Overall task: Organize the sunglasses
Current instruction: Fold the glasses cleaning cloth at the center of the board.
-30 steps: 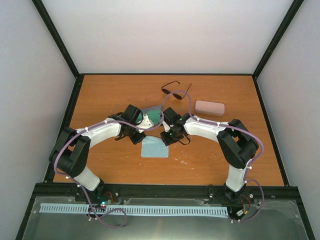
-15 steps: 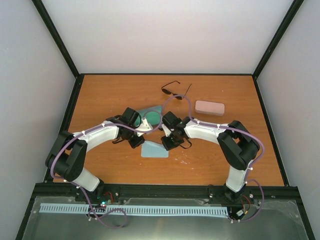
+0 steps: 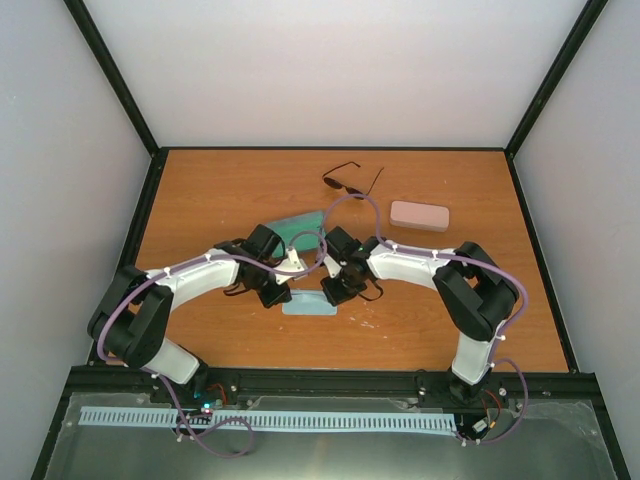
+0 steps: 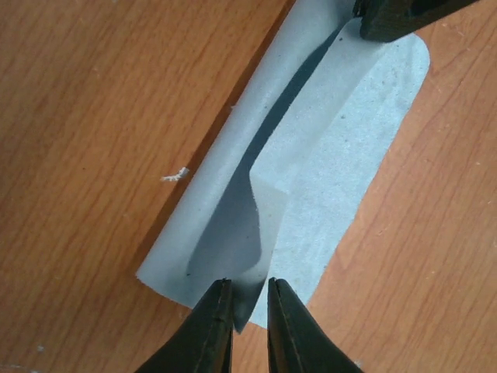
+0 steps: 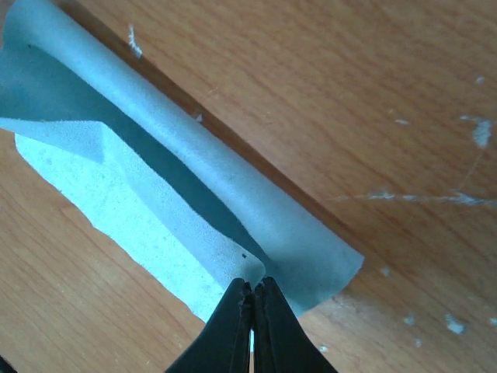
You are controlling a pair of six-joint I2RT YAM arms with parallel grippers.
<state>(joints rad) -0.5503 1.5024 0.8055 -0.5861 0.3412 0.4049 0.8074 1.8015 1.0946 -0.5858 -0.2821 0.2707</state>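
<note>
The black-framed sunglasses (image 3: 350, 180) lie open at the back of the table, far from both grippers. I cannot make out the pale reddish-clear pair. Both grippers are low over a light-blue cloth (image 3: 308, 304) at the table's middle. Its far edge is lifted and curled over toward the near side (image 4: 233, 179) (image 5: 178, 186). My right gripper (image 3: 328, 293) (image 5: 252, 291) is shut on one lifted corner of the cloth. My left gripper (image 3: 289, 295) (image 4: 250, 299) has its jaws a little apart, with the other corner standing loose between them against the left finger.
A pink oblong case (image 3: 418, 215) lies at the back right. A teal-green flat item (image 3: 298, 228) lies just behind the two wrists, partly hidden by cables. White specks (image 5: 404, 196) mark the wood to the right of the cloth.
Both grippers have moved toward the near edge, carrying the cloth's far edge over itself, so the cloth looks narrower from above. The teal-green item behind them has come more into view.
</note>
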